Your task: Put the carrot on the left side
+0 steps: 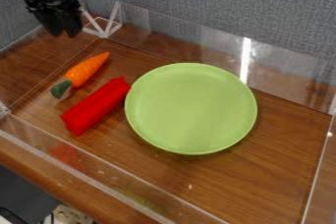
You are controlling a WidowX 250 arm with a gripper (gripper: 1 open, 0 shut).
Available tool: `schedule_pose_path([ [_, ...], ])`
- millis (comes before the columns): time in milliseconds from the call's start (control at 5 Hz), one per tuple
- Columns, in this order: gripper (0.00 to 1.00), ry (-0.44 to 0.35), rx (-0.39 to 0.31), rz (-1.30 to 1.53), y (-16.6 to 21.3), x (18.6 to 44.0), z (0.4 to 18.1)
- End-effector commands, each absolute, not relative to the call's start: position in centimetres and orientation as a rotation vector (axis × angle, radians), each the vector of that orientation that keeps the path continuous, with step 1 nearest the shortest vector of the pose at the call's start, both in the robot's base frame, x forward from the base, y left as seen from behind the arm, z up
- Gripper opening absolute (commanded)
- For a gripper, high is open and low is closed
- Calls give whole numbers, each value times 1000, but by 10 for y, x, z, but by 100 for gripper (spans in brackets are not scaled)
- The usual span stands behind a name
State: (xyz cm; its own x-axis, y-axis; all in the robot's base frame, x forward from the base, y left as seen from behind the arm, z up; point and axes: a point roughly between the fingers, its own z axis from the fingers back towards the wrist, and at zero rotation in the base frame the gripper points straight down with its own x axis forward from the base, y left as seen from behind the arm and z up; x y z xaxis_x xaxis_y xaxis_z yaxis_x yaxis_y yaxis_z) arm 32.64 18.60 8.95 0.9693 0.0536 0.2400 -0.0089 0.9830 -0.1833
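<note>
The carrot, small and orange with a dark green stem end, lies on the wooden tabletop at the left, tilted with its stem toward the front left. My black gripper hangs above the back left corner, behind the carrot and clear of it. Its fingers point down with a small gap and hold nothing.
A red rectangular block lies just in front of the carrot. A large light green plate sits in the middle. Clear acrylic walls ring the table. A thin white frame leans at the back wall near the gripper.
</note>
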Motion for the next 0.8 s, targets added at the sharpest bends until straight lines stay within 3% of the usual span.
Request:
schedule_pose_path([
  [0,100,-307,-166,-16,189,340,105],
  [200,0,-297,-164,-42,184,332,107],
  [400,100,-296,-171,-57,179,323,120],
  [600,100,-305,-176,-72,176,321,132],
])
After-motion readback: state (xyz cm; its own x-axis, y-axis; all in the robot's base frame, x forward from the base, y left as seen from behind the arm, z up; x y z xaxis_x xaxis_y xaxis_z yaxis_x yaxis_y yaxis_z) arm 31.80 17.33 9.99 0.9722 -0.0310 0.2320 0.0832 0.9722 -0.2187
